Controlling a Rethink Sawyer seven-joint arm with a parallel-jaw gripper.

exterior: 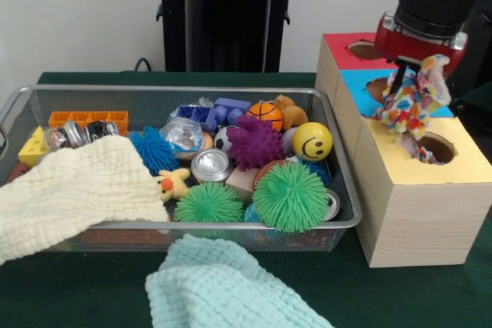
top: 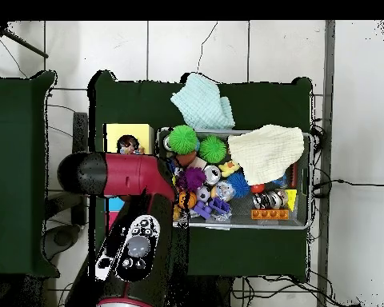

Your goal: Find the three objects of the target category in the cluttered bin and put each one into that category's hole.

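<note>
While the gripper (exterior: 403,74) hangs over the boxes, its fingers look pinched on the top of a polka-dot bag (exterior: 413,101), though the bag bunches up round them and hides the tips, so that is a fair guess and not a clear sight. From the pinch the bag droops in loose crumpled folds, its lowest part just above the hole (exterior: 433,147) in the yellow top of the nearest wooden box. Something patterned seems to lie inside that hole already, perhaps another bag. In the overhead view the arm covers the gripper and the bag, and the yellow panel and a strip of the blue one show beside it.

Judging by how it sags and wrinkles, the bag is very light, thin and limp, with no stiffness to steer it by. It should crush easily and not break, but a film like this may cling to a finger or catch on the hole's rim and not drop cleanly. A pinch on a gathered bunch near the middle seems the surest hold; a grip on one edge would let the rest trail wide.

Further out, the blue and red boxes stand behind the yellow one. Beside them the bin (exterior: 154,90) is packed with spiky balls, a smiley ball, cans and blocks, and a cream cloth (exterior: 73,193) lies over its corner. A mint cloth (exterior: 223,286) lies on the table in front.
</note>
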